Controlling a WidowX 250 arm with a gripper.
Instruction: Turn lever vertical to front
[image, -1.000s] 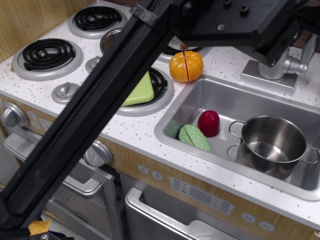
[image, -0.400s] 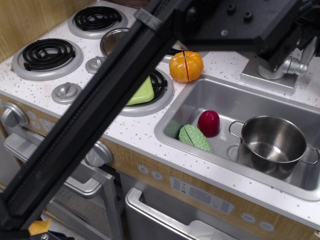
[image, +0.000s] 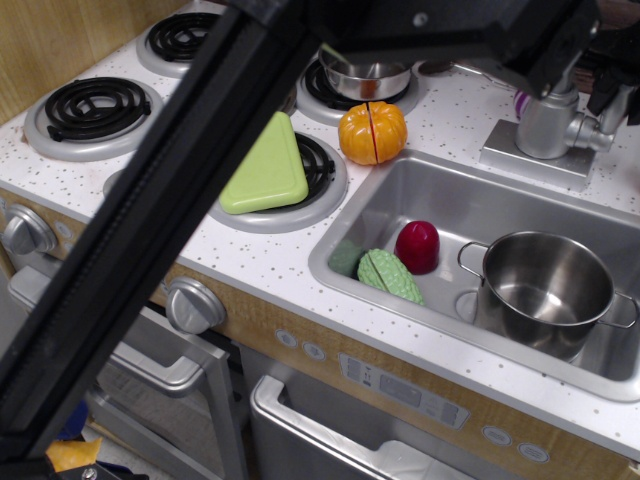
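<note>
steel pot (image: 548, 290) in sink (image: 440, 196), lever (image: 596, 132) beside faucet column (image: 548, 122)

arm (image: 150, 240): black, diagonal lower-left to upper-right | claw (image: 600, 60): partly out of frame, state unclear

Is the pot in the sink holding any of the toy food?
No, the pot is empty; the red piece and green piece lie beside it on the sink floor.

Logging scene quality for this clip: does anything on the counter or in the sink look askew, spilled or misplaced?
Mildly. A green lid lies tilted across a burner rather than flat. A red toy, a green toy and a pot sit in the sink. Nothing is spilled or visibly broken. The arm hides part of the stove.
</note>
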